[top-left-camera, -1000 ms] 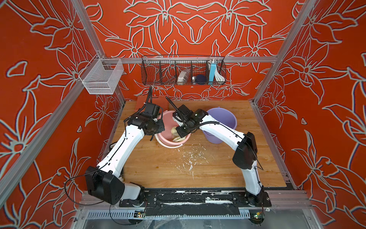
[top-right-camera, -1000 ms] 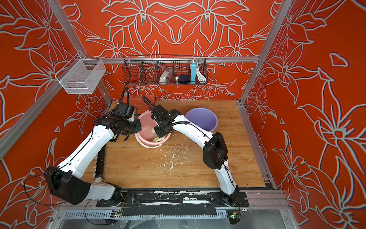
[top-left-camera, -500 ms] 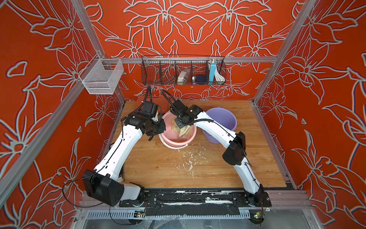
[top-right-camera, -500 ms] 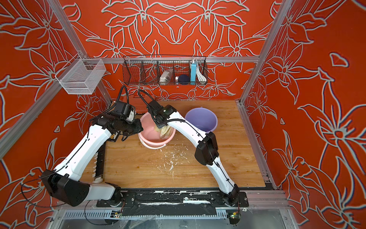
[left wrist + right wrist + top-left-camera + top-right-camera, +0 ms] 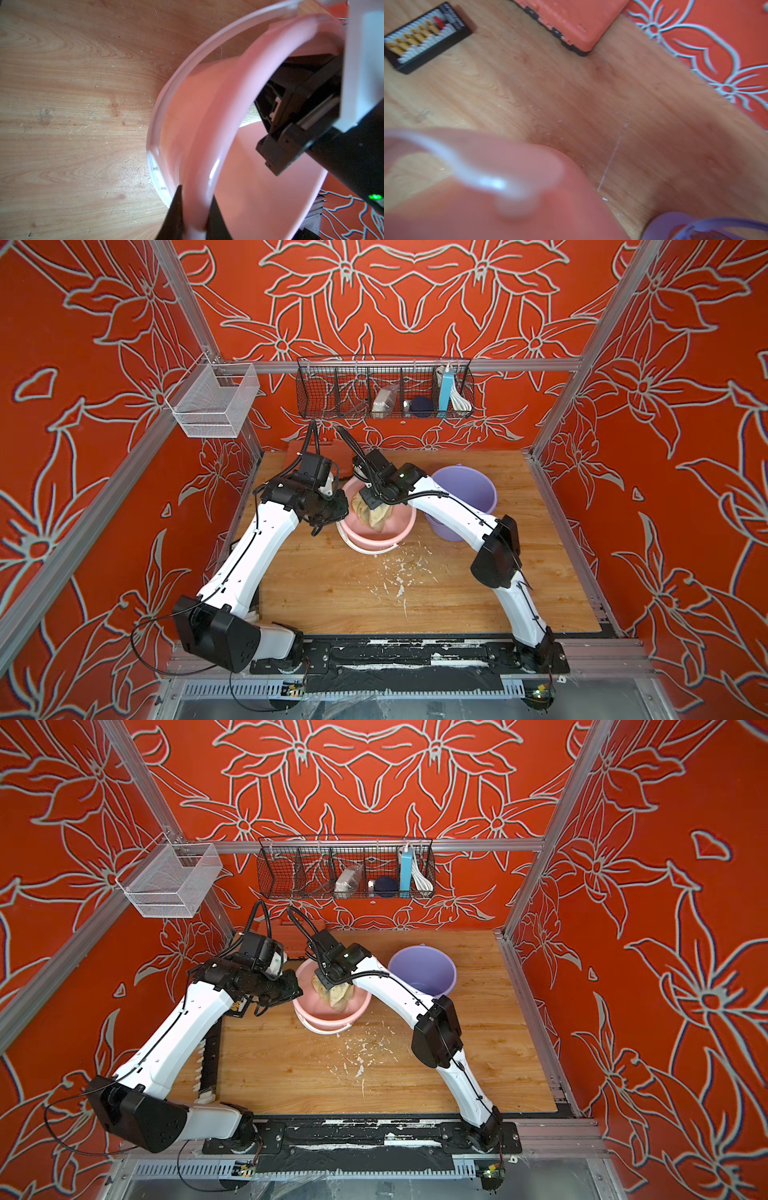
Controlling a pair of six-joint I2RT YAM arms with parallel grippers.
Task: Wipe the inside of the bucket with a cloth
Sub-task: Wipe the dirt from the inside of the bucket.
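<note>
The left fingers [image 5: 174, 220] are almost closed, pinching the rim of the pink bucket [image 5: 384, 541], probably to steady it on the worktop [image 5: 332, 597] against the wiping push. The right fingers [image 5: 371, 506] are clamped on the bunched cloth [image 5: 376, 517]. It hangs inside the bucket at the centre of both top views, just left of a purple bucket [image 5: 465, 489], apparently placed to rub the inner wall.

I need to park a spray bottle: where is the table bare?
Bare table: the front strip between the arm bases, nearer than the white flecks; the right front corner, outside the right arm; the back right, behind the purple bucket. Crowded: back left, where both arms meet over the pink bucket, with a red box behind.
</note>
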